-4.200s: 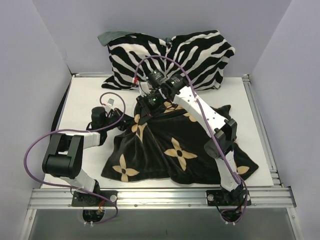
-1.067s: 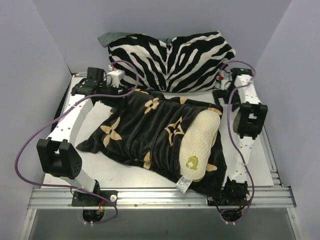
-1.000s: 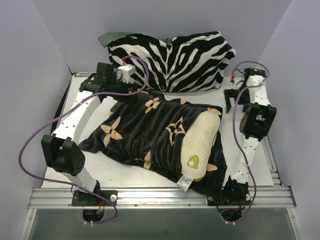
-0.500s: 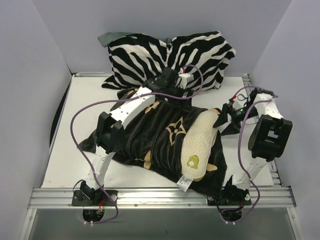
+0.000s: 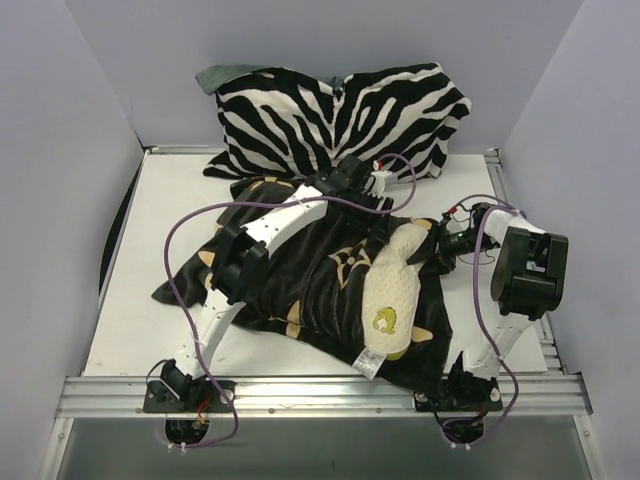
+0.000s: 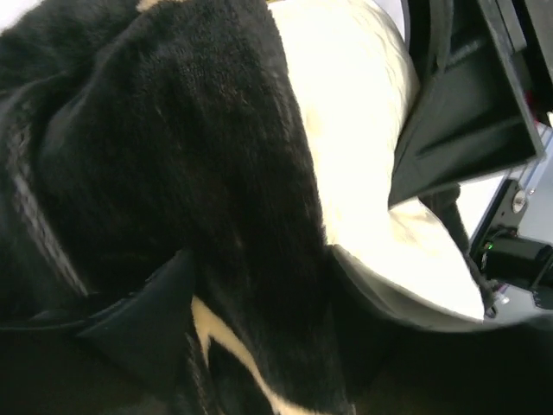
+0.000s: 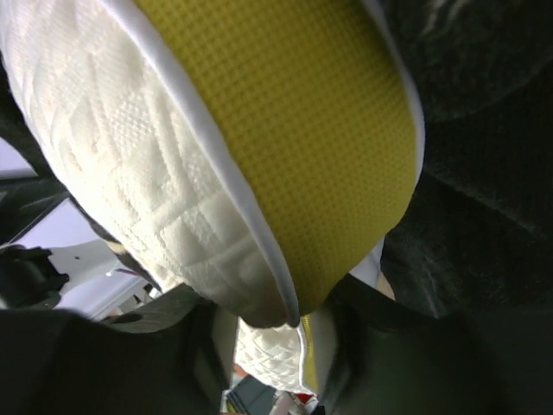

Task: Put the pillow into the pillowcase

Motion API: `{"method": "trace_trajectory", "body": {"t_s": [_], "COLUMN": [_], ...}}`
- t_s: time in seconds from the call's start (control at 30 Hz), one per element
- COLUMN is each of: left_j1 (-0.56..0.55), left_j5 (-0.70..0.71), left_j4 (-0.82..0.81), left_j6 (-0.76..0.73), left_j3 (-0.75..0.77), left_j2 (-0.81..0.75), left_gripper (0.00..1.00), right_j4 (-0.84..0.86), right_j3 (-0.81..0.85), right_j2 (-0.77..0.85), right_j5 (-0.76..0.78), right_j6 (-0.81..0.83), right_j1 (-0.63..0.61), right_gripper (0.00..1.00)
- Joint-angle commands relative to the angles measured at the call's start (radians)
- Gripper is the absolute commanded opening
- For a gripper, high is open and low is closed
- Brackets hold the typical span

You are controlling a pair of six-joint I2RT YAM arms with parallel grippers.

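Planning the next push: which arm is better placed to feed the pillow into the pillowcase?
Right, probably. The right gripper is at the far corner of the pillow, which fills its wrist view. The left gripper is on the pillowcase, better for holding it.

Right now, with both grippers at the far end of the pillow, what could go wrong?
The left gripper and right gripper are close together, so they might collide. Much of the pillow lies uncovered by the pillowcase; a pull may drag both together instead of seating it.
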State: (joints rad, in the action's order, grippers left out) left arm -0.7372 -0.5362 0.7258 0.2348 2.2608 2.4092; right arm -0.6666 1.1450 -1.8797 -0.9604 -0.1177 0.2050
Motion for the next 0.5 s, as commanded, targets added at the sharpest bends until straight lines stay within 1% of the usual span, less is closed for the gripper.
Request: {"method": "trace_trajectory", "body": {"t_s": [0.0,0.03,0.07,0.1,0.17,0.2,0.23,0.27,0.3,0.33,0.37,0.4,0.43,0.47], "left_j1": [-0.025,-0.024,-0.027,-0.03,-0.059,-0.076,-0.091,-0.105,-0.137,-0.149,-0.16,-0.171,-0.171,-0.168], "left_j5": [-0.057,-0.064,-0.118,-0.157,-0.293,-0.316,-0.336,-0.364,-0.428,-0.455,-0.481,-0.536,-0.56,-0.573], "left_j4": [-0.023,-0.026,-0.031,-0.038,-0.109,-0.141,-0.24,-0.306,-0.38,-0.526,-0.601,-0.682,-0.877,-0.954], "left_j6": [-0.029,-0.029,-0.032,-0.032,-0.019,-0.002,0.026,0.11,0.165,0.22,0.35,0.427,0.508,0.65], "left_j3": [0.095,0.121,0.138,0.155,0.175,0.171,0.157,0.12,0.106,0.097,0.089,0.074,0.065,0.057], "left_j2": [0.045,0.053,0.056,0.056,0.033,0.019,-0.01,-0.019,-0.024,-0.021,-0.013,-0.003,0.019,0.03], "left_gripper": [0.53,0.4,0.15,0.11,0.0,0.0,0.0,0.0,0.0,0.0,0.0,0.0,0.0,0.0], "right_j4": [0.071,0.076,0.084,0.106,0.146,0.2,0.234,0.277,0.392,0.462,0.539,0.744,0.859,0.981], "right_j3": [-0.021,-0.024,-0.025,-0.033,-0.037,-0.039,-0.041,-0.044,-0.051,-0.073,-0.091,-0.111,-0.173,-0.204], "right_j2": [0.024,0.03,0.03,0.034,0.03,0.027,0.022,0.022,0.025,0.036,0.042,0.048,0.056,0.056], "right_j5": [-0.026,-0.026,-0.031,-0.037,-0.061,-0.072,-0.083,-0.115,-0.132,-0.142,-0.164,-0.17,-0.173,-0.173], "right_j6": [-0.059,-0.062,-0.078,-0.092,-0.138,-0.204,-0.242,-0.287,-0.412,-0.472,-0.559,-0.647,-0.848,-0.943], "right_j1": [-0.013,-0.013,-0.015,-0.018,-0.045,-0.061,-0.1,-0.12,-0.139,-0.162,-0.188,-0.196,-0.199,-0.196], "right_gripper": [0.32,0.29,0.26,0.23,0.2,0.19,0.19,0.19,0.19,0.19,0.19,0.19,0.19,0.19]}}
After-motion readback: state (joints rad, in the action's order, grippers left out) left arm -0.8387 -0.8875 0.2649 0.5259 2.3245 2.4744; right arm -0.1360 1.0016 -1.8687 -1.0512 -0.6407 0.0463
